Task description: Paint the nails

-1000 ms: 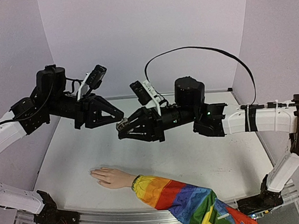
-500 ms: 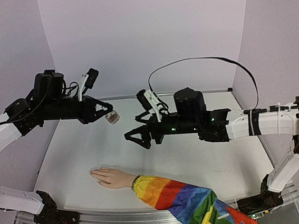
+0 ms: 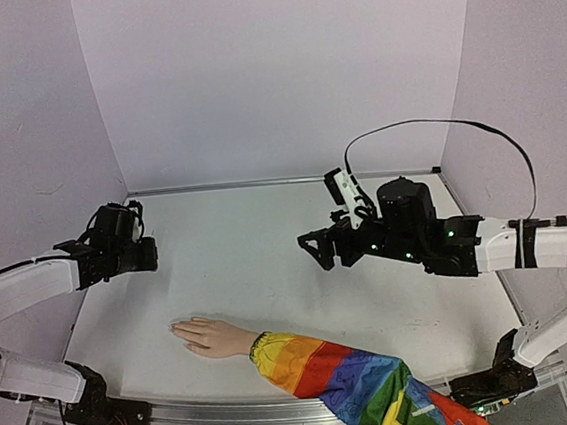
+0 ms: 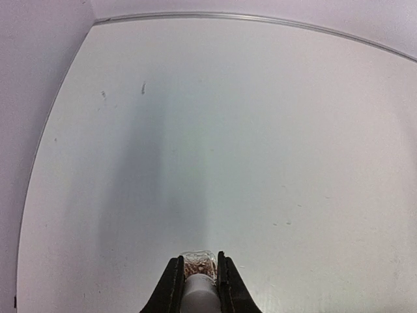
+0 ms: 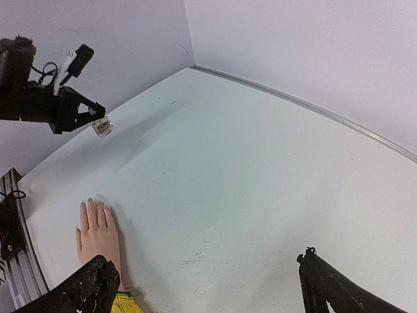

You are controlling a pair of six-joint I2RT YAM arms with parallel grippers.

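The pale mannequin hand lies flat near the table's front, fingers pointing left, with a rainbow-striped sleeve behind it. Its nails are too small to tell from the skin; the right wrist view shows the fingertips. My left gripper is shut on a small clear bottle of brownish glitter, held above the table's left side, left of and beyond the hand. My right gripper hangs open and holds nothing over the table's middle right, its fingers spread wide.
Lilac walls close the table on the left, back and right. A metal rail runs along the near edge. The sleeve drapes over that rail at the front right. A black cable arcs above the right arm.
The two grippers have drawn apart from their meeting point above the table. My left swung left and down with the bottle. My right opened wide and moved right and lower.
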